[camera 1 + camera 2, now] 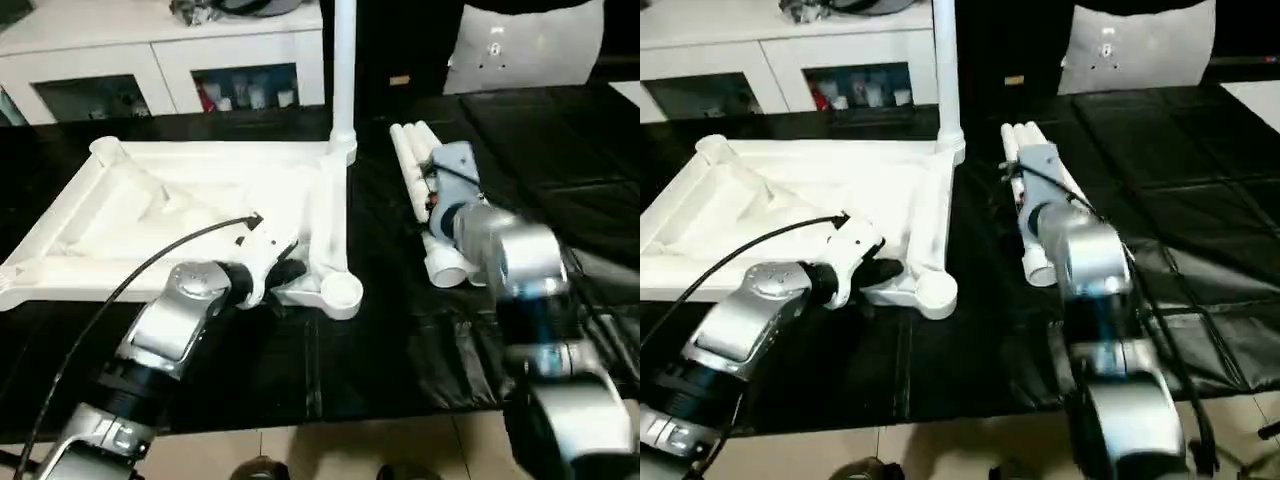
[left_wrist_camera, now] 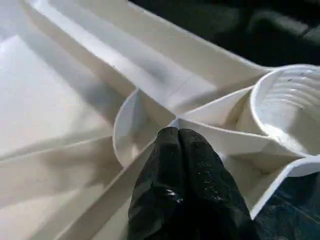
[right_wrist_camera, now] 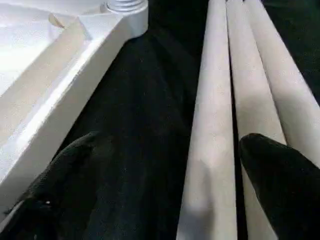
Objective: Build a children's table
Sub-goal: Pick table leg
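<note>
The black worktop [image 1: 400, 340] carries all the work pieces, with a white cabinet [image 1: 150, 60] with shelves standing behind its far edge. The table top [image 1: 190, 215] lies upside down on the left half of the worktop, ribbed underside facing up. One leg [image 1: 344, 60] stands upright, fitted in the far right corner socket. The near right corner socket [image 1: 340, 292] is open and unfilled, as is the far left socket [image 1: 105, 150].

Three loose legs [image 1: 1025, 190] lie side by side on the worktop just to the right of the table top, running away from the robot, apart from the top's right rail.

The left hand [image 2: 179, 145] is pressed down on a rib of the underside just beside the near right socket. Its two black fingers are closed together, with nothing seen held between them.

The right hand [image 3: 165, 185] hovers over the loose legs with its fingers spread wide. One finger sits above the bare worktop between table top and legs; the other [image 3: 280, 175] is over the bundle. It holds nothing.
</note>
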You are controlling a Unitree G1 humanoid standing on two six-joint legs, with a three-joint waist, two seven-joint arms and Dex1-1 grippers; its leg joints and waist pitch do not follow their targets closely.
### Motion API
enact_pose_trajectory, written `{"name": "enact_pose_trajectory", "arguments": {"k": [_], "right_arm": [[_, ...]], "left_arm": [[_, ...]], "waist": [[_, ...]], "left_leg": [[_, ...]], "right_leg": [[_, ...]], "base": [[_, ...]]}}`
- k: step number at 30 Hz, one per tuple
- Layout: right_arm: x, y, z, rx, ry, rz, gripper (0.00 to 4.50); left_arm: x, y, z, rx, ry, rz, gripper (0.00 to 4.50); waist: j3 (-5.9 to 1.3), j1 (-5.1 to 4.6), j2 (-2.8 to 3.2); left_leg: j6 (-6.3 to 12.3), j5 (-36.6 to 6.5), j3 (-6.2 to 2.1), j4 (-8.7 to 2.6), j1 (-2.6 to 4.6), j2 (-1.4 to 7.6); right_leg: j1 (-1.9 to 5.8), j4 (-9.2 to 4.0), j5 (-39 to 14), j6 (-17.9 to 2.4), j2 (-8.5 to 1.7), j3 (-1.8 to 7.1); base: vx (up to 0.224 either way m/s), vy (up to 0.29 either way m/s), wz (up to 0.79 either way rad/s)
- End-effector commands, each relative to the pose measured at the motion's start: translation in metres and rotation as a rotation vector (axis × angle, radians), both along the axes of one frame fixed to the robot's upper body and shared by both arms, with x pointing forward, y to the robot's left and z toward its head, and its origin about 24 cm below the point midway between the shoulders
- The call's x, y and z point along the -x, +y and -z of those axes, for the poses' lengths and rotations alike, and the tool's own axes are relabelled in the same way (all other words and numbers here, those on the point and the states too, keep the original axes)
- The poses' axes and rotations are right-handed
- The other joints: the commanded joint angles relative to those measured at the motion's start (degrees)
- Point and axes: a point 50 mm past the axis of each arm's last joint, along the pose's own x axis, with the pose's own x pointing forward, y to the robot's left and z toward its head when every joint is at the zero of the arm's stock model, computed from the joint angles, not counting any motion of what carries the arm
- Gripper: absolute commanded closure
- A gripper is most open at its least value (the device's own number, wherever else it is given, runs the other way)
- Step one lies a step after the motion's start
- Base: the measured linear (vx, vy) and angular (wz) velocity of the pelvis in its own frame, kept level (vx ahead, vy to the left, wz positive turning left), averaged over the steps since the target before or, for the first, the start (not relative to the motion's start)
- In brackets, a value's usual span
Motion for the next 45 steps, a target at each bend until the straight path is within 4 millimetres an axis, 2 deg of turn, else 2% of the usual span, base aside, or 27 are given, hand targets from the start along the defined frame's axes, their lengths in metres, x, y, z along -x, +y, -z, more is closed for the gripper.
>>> {"name": "enact_pose_trajectory", "arguments": {"k": [1,3,4,5,6,7,8,9,10,11,17,19,20,23,26,29,31,33,34,35,42,45], "right_arm": [[-0.004,-0.001,0.004,-0.007,0.041,-0.009,0.0],[-0.006,-0.001,0.004,-0.004,0.047,-0.009,0.0],[-0.008,-0.001,0.006,0.005,0.063,-0.025,0.0],[-0.01,0.0,0.009,0.014,0.093,-0.043,0.0],[-0.011,0.001,0.012,0.019,0.117,-0.049,0.0],[-0.012,0.0,0.014,0.034,0.128,-0.039,0.0],[-0.013,-0.002,0.015,0.046,0.133,-0.026,0.0],[-0.015,-0.003,0.016,0.052,0.137,-0.018,0.0],[-0.015,-0.003,0.017,0.059,0.143,-0.014,0.0],[-0.016,-0.003,0.018,0.063,0.149,-0.015,0.0],[-0.018,-0.005,0.022,0.079,0.186,-0.022,0.0],[-0.017,-0.006,0.025,0.084,0.206,-0.017,0.0],[-0.017,-0.007,0.026,0.085,0.208,-0.017,0.0],[-0.015,-0.008,0.028,0.068,0.219,-0.014,0.0],[-0.014,-0.009,0.028,0.048,0.224,-0.003,0.0],[-0.012,-0.011,0.03,0.036,0.243,0.001,0.0],[-0.011,-0.012,0.032,0.031,0.255,0.0,0.0],[-0.01,-0.013,0.032,0.025,0.263,0.001,0.0],[-0.009,-0.013,0.032,0.022,0.266,0.002,0.0],[-0.009,-0.015,0.031,0.003,0.264,0.013,0.0],[-0.004,-0.017,0.035,0.038,0.254,-0.016,0.0],[-0.003,-0.018,0.035,0.019,0.253,0.003,0.0]], "left_arm": [[0.004,0.005,-0.019,0.05,-0.04,0.042,4.28],[0.008,0.006,-0.023,0.065,-0.036,0.064,4.16],[0.014,0.008,-0.028,0.082,-0.022,0.088,4.05],[0.02,0.009,-0.034,0.097,-0.008,0.117,4.05],[0.025,0.009,-0.038,0.106,-0.001,0.136,3.96],[0.028,0.009,-0.04,0.106,0.001,0.148,3.96],[0.03,0.009,-0.042,0.104,0.0,0.156,3.84],[0.031,0.01,-0.043,0.103,-0.001,0.158,3.7],[0.033,0.011,-0.045,0.102,-0.001,0.159,3.66],[0.034,0.011,-0.046,0.101,-0.001,0.16,3.59],[0.041,0.013,-0.05,0.091,0.014,0.159,3.17],[0.044,0.012,-0.052,0.09,0.023,0.16,2.85],[0.044,0.012,-0.052,0.091,0.024,0.16,2.85],[0.046,0.011,-0.052,0.085,0.031,0.163,2.49],[0.048,0.01,-0.052,0.085,0.039,0.17,2.43],[0.05,0.008,-0.052,0.081,0.052,0.18,2.02],[0.051,0.007,-0.053,0.079,0.057,0.184,1.98],[0.051,0.006,-0.053,0.08,0.06,0.185,1.7],[0.051,0.006,-0.053,0.081,0.06,0.186,1.7],[0.051,0.005,-0.054,0.085,0.061,0.187,1.53],[0.052,0.004,-0.052,0.076,0.065,0.177,1.02],[0.051,0.004,-0.052,0.074,0.063,0.178,0.87]], "waist": [[-4.7,0.36,-0.78],[-4.8,0.44,-0.63],[-4.76,0.39,-0.7],[-4.72,0.28,-1.04],[-4.6,0.35,-1.05],[-4.41,0.35,-0.85],[-4.3,0.31,-1.09],[-4.25,0.34,-0.97],[-4.2,0.22,-1.5],[-4.19,0.28,-1.22],[-4.49,0.12,-1.51],[-4.58,0.17,-1.51],[-4.6,0.13,-1.59],[-4.75,0.21,-1.71],[-4.76,0.22,-1.6],[-4.81,0.21,-1.31],[-4.8,0.22,-1.3],[-4.8,0.3,-1.37],[-4.81,0.25,-1.39],[-4.75,0.17,-1.8],[-4.92,0.29,-1.8],[-4.83,0.24,-1.64]], "left_leg": [[1.78,-6.04,-1.03,-3.2,0.8,2.38],[1.5,-5.9,-1.1,-3.19,0.83,2.5],[1.32,-6.3,-1.01,-3.18,0.87,2.5],[1.28,-6.83,-0.99,-3.25,0.89,2.6],[1.47,-6.94,-1.0,-3.28,0.82,2.55],[1.46,-7.5,-0.92,-3.28,0.85,2.46],[1.32,-7.91,-0.92,-3.29,0.85,2.49],[1.15,-8.45,-0.9,-3.32,0.93,2.52],[1.01,-9.1,-0.78,-3.35,1.01,2.43],[0.83,-9.11,-0.88,-3.39,1.04,2.46],[0.04,-9.89,-0.93,-3.38,1.04,2.53],[0.02,-9.47,-0.91,-3.32,0.97,2.55],[0.01,-9.57,-0.88,-3.31,0.97,2.51],[0.13,-9.2,-0.83,-3.23,0.85,2.45],[0.15,-9.31,-0.84,-3.23,0.92,2.45],[-0.22,-9.7,-0.88,-3.21,0.92,2.43],[-0.25,-9.79,-0.88,-3.21,0.9,2.38],[-0.26,-9.82,-0.88,-3.19,0.94,2.39],[-0.31,-9.84,-0.91,-3.2,0.9,2.38],[-0.26,-10.01,-0.81,-3.21,0.89,2.37],[-0.01,-8.35,-0.87,-3.13,0.77,2.35],[-0.23,-9.34,-0.84,-3.11,0.9,2.31]], "right_leg": [[3.25,-4.43,-10.3,-11.67,-4.67,2.98],[3.3,-4.09,-9.74,-12.25,-4.72,2.92],[3.28,-3.92,-9.62,-12.48,-4.67,2.92],[3.28,-3.91,-10.11,-12.97,-4.77,2.89],[3.27,-3.98,-10.54,-13.03,-4.69,2.87],[3.15,-4.18,-11.82,-13.02,-4.6,2.85],[3.15,-4.22,-12.93,-12.82,-4.63,2.9],[3.03,-4.33,-13.91,-12.59,-4.65,2.89],[3.0,-4.54,-15.33,-12.09,-4.57,2.92],[2.98,-4.47,-15.73,-11.75,-4.6,2.96],[3.06,-4.22,-14.98,-11.53,-4.52,2.91],[3.04,-4.04,-13.76,-12.03,-4.53,2.93],[3.04,-4.05,-13.74,-12.09,-4.43,2.89],[3.16,-3.97,-13.12,-11.85,-4.38,2.92],[3.08,-4.02,-13.05,-11.86,-4.31,2.9],[3.15,-3.98,-12.52,-11.98,-4.26,2.89],[3.16,-3.93,-12.37,-12.05,-4.19,2.87],[3.16,-4.01,-12.57,-11.94,-4.25,2.88],[3.2,-3.97,-12.7,-11.97,-4.2,2.86],[3.17,-4.13,-13.11,-11.83,-4.19,2.89],[3.27,-4.0,-12.74,-11.19,-4.21,2.88],[3.14,-4.26,-14.4,-11.1,-4.24,2.89]], "base": [[0.0,0.0,0.0],[0.0,0.0,0.0],[0.0,0.0,0.0],[0.0,0.0,0.0],[0.0,0.0,0.0],[0.0,0.0,0.0],[0.0,0.0,0.0],[0.0,0.0,0.0],[0.0,0.0,0.0],[0.0,0.0,0.0],[0.0,0.0,0.0],[0.0,0.0,0.0],[0.0,0.0,0.0],[0.0,0.0,0.0],[0.0,0.0,0.0],[0.0,0.0,0.0],[0.0,0.0,0.0],[0.0,0.0,0.0],[0.0,0.0,0.0],[0.0,0.0,0.0],[0.0,0.0,0.0],[0.0,0.0,0.0]]}}
